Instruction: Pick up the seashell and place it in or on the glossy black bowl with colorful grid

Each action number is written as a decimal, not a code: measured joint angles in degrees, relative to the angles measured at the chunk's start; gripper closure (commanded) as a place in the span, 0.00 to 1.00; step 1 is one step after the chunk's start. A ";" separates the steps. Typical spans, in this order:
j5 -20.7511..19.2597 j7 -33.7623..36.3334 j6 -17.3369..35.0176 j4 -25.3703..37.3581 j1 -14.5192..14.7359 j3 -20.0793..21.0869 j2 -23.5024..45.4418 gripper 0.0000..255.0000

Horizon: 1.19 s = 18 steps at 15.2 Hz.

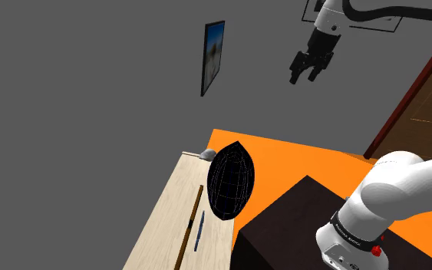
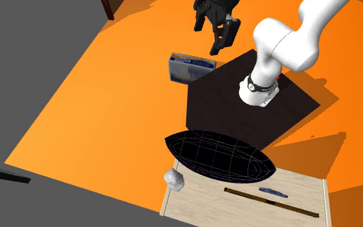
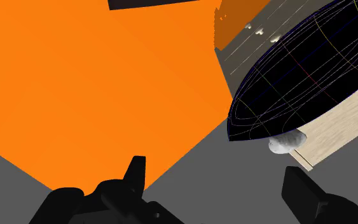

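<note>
At the second exterior view's left, the grey shell (image 2: 173, 178) sits on the table's (image 2: 302, 187) corner, tucked against the tip of the black bowl (image 2: 218, 157) and, seen from my wrist, partly under its rim. Further right lie a stick (image 2: 270, 202) and a pen (image 2: 273, 191). My gripper (image 2: 209, 39) hangs high and far off, jaws apart, holding nothing. My worry is that on descending I may strike the overhanging rim and shove the bowl, or nudge the shell off the corner.

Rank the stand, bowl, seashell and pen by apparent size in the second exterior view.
1. stand
2. bowl
3. seashell and pen: too close to rank. The seashell looks bulkier, the pen longer and thinner.
</note>
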 measured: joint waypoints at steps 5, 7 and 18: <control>1.58 7.55 3.61 -3.73 -0.82 3.41 0.98 0.00; 2.56 12.33 6.02 -5.16 -1.34 5.49 2.64 0.00; 5.95 40.08 21.59 -8.49 -4.43 17.13 18.48 0.00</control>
